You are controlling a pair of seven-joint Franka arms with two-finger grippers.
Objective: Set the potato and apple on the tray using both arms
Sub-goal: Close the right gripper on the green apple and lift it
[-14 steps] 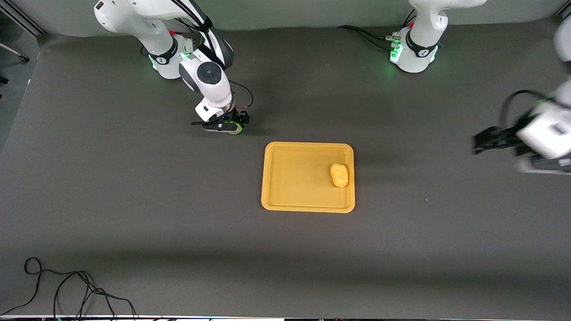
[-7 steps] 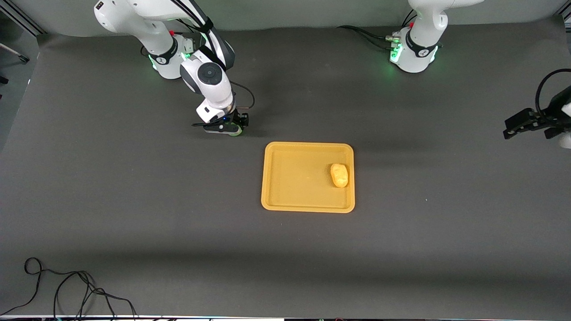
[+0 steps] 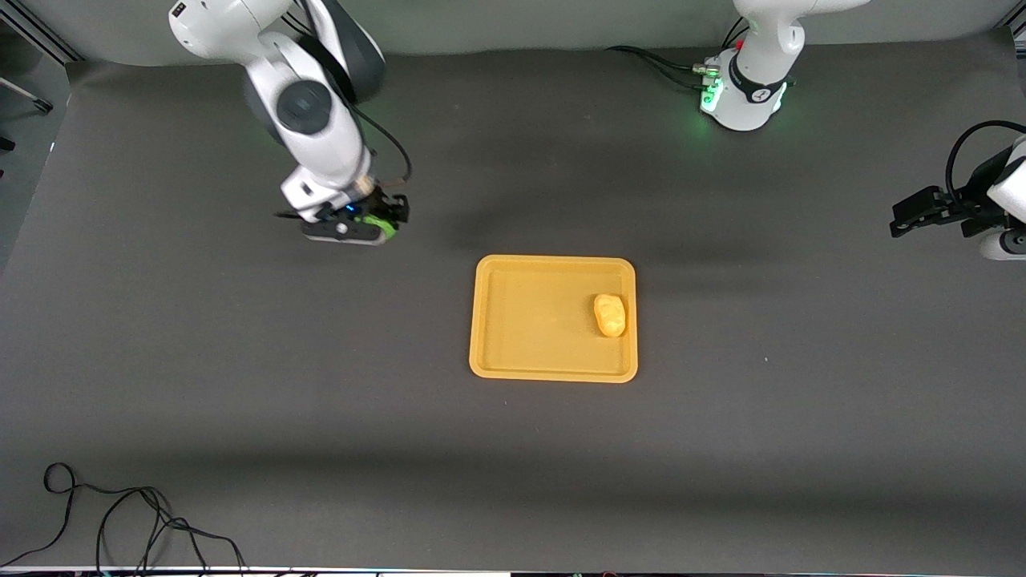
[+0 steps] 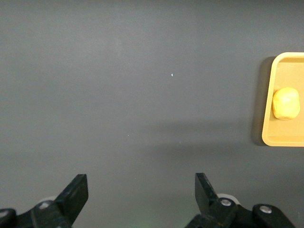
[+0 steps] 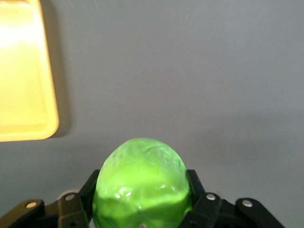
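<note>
The orange-yellow tray (image 3: pixel 497 320) lies mid-table. The yellow-orange potato (image 3: pixel 610 315) lies in it, at the end toward the left arm. The tray's edge (image 4: pixel 268 104) and the potato (image 4: pixel 285 103) also show in the left wrist view. My right gripper (image 3: pixel 377 227) is shut on the bright green apple (image 3: pixel 373 223) and holds it above the bare mat, off the tray toward the right arm's end. The apple (image 5: pixel 141 185) fills the gap between the fingers in the right wrist view, with a tray corner (image 5: pixel 26 95) in sight. My left gripper (image 4: pixel 141 194) is open and empty, over the mat at the left arm's end (image 3: pixel 910 218).
A dark grey mat (image 3: pixel 321 385) covers the table. A loose black cable (image 3: pixel 120 521) lies at the table's edge nearest the front camera, toward the right arm's end. Both arm bases (image 3: pixel 741 88) stand along the edge farthest from that camera.
My right gripper has risen with the apple and swung away from the tray toward its own end of the table. My left arm has drawn back from the tray to the table's end.
</note>
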